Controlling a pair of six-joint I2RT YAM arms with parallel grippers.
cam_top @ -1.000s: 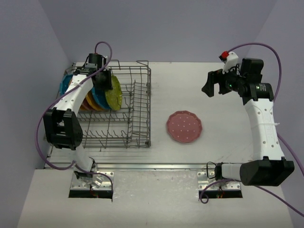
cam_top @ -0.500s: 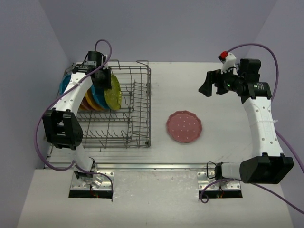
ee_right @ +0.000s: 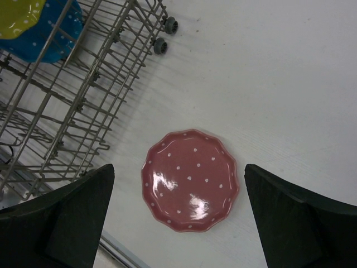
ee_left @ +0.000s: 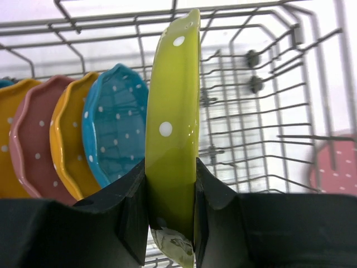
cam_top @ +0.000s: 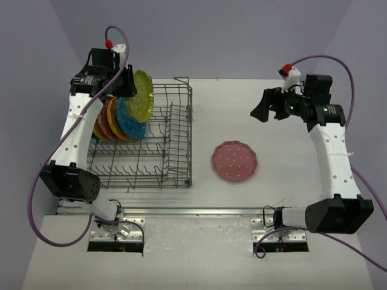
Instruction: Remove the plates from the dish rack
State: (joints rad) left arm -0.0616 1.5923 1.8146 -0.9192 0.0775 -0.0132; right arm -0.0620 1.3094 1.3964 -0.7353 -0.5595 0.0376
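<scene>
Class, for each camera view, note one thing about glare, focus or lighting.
Top external: even light, sharp throughout. Left wrist: the lime plate is crisp with a glossy sheen, and the dish rack behind it looks pale and backlit. Right wrist: white glare patches on the pink plate.

The dish rack (cam_top: 163,151) fills the left side of the table (cam_top: 290,199). Its raised wire sides and upright tines wall in the plates (cam_top: 115,124) standing close together at its far left. Over them the left gripper (cam_top: 125,84) clamps a lime plate (cam_top: 142,99) on edge. The rack's near rows hold only tines. To the right, a pink plate (cam_top: 234,161) lies flat, apart from the rack, with bare tabletop around it.
</scene>
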